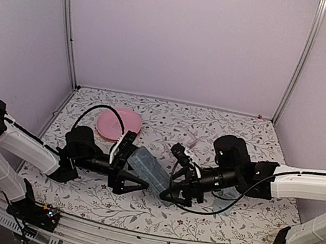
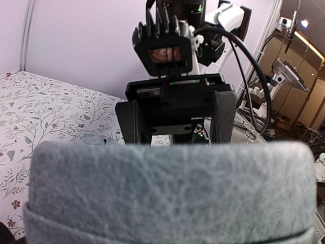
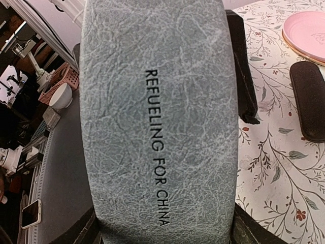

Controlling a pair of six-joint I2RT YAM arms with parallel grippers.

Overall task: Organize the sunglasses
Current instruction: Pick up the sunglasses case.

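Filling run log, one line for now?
right tool: gripping grey case | left tool: around case's other end, grip unclear | case: between both tools

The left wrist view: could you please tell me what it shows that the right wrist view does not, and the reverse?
Only the left wrist view shows the right end effector face-on, straddling the far edge of the grey-blue case, and a small light blue cloth. Only the right wrist view shows the printed lettering on that case, the pink plate and the black oval case. Both show the grey-blue case close up and the floral tablecloth; neither shows sunglasses.
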